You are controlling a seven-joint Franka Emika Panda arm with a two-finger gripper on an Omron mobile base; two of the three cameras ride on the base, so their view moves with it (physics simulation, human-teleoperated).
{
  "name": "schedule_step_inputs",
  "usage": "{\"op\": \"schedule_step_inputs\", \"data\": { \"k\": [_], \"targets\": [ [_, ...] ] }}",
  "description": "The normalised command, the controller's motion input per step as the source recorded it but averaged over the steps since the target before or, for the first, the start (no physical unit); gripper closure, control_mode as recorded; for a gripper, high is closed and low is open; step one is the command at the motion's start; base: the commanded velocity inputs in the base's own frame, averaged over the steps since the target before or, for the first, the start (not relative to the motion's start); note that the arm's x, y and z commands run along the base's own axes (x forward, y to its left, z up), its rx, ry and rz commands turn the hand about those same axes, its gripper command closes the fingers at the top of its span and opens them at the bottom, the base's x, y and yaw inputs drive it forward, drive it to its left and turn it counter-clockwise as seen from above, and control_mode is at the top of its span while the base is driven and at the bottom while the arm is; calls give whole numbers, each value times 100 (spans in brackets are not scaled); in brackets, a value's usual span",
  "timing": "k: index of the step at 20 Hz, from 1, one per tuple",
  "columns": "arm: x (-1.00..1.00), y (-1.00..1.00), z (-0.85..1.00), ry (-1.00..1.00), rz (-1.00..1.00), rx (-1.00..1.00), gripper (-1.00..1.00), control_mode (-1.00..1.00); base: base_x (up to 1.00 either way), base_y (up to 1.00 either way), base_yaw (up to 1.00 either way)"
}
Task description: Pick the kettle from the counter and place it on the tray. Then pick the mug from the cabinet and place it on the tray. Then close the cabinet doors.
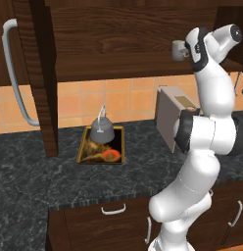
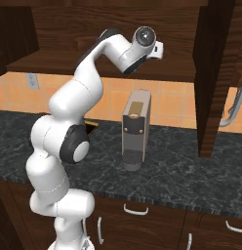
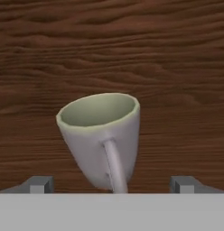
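The claw point(image 3: 112, 184) stood wide open, its two finger tips point(image 3: 40, 184) set well apart at either side of the mug point(image 3: 101, 137) and touching nothing. In the hand view the mug lay between them, its loop handle turned toward the camera and its open mouth tilted up and away; whether it touched the tips could not be told. Behind the mug was the dark wood of the cabinet point(image 3: 112, 54).

In the left base view the mug point(image 1: 179, 49) sat on the cabinet's inner shelf point(image 1: 118, 66), at the shelf's right end, just beside the arm's wrist point(image 1: 204, 46). The arm rose from below the worktop point(image 1: 35, 171) and bent up to shelf height.

On the worktop, below the shelf and left of the mug, lay the tray point(image 1: 83, 147). The kettle point(image 1: 102, 128) stood upright on the far end of the tray, its wire handle arched above the lid. The near half of the tray showed its orange-patterned inside.

Right of the tray, partly behind the arm, stood a boxy grey coffee machine point(image 1: 167, 115); in the right base view the same machine point(image 2: 136, 128) stood beneath the shelf, below the wrist.

The cabinet doors were open: one door point(image 1: 42, 73) projected outward to the left of the tray, with its long bar handle point(image 1: 13, 73) visible, and the other door point(image 2: 213, 78) projected outward to the right of the coffee machine.
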Motion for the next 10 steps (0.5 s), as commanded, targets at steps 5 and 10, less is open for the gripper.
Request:
{"op": "schedule_step_inputs", "data": {
  "k": [5,10],
  "targets": [
    [23,0,-1,0,3,0,-100,-100,0,0,0],
    [15,0,-1,0,2,0,-100,-100,0,0,0]
  ]
}}
